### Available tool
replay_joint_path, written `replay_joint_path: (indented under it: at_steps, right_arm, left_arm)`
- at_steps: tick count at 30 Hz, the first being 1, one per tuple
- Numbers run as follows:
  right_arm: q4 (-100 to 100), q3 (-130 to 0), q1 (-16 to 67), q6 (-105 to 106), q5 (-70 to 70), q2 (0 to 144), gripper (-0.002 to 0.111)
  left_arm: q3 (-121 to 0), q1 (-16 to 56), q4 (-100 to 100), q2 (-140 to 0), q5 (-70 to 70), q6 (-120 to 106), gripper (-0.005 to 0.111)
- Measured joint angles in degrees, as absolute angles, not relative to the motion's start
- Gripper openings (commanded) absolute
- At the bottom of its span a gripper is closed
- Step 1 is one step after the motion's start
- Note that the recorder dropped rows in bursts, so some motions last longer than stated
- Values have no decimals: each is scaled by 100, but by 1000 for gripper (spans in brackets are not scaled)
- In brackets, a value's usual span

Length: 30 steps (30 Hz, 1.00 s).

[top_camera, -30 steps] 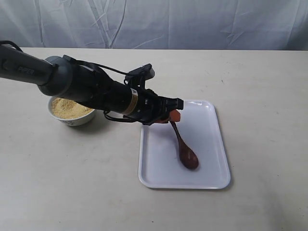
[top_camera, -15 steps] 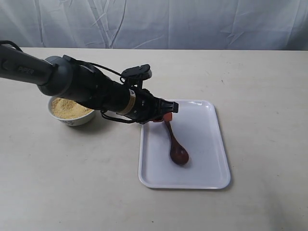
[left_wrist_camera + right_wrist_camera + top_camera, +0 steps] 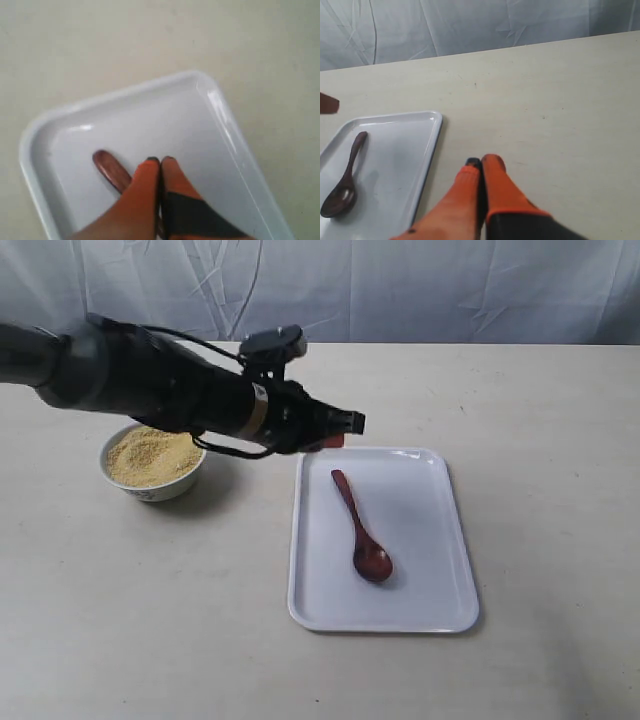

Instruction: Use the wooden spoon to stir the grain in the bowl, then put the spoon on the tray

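1. In the left wrist view the left gripper (image 3: pixel 160 161), its orange fingers pressed together on nothing, hides all but the handle tip of the wooden spoon (image 3: pixel 107 167).
2. The glossy, dark spoon lies flat inside the white, round-cornered tray (image 3: pixel 440 540).
3. The left arm covers part of the far rim of the white bowl (image 3: pixel 150 490), which is heaped with sandy grain (image 3: pixel 150 455).
4. The right gripper (image 3: pixel 481 161) is closed and empty above the bare desk (image 3: pixel 560 100).

Wooden spoon (image 3: pixel 356 521) loose; left gripper (image 3: pixel 160 161) away
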<state>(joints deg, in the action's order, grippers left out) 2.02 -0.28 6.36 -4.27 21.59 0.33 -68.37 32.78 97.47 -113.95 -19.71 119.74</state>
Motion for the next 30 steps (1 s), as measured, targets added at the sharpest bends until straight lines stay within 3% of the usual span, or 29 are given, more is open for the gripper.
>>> replay_joint_path:
  at_steps: [5, 9, 12, 14, 21, 30]
  right_arm:
    - [202, -28, 636, -427, 2159, 33, 2]
    - [202, -28, 636, -427, 2159, 33, 2]
    - [202, -28, 636, -427, 2159, 33, 2]
    - [202, -28, 636, -427, 2159, 33, 2]
    - [202, -28, 636, -427, 2159, 33, 2]
    - [202, -28, 636, -427, 2159, 33, 2]
  left_arm:
    - [-6850, 3206, 9985, -10168, -1027, 10082, 0]
    - [-6796, 3206, 9959, -9554, 1206, 8128, 0]
    - [-6743, 3147, 8310, -9450, 3614, 6188, 0]
    - [-6734, 3006, 6959, -9447, 4280, 4978, 0]
    - [-6643, 2253, 2586, -9046, 4806, 1987, 0]
    - [-5518, 1421, 792, -6580, 4673, 1467, 0]
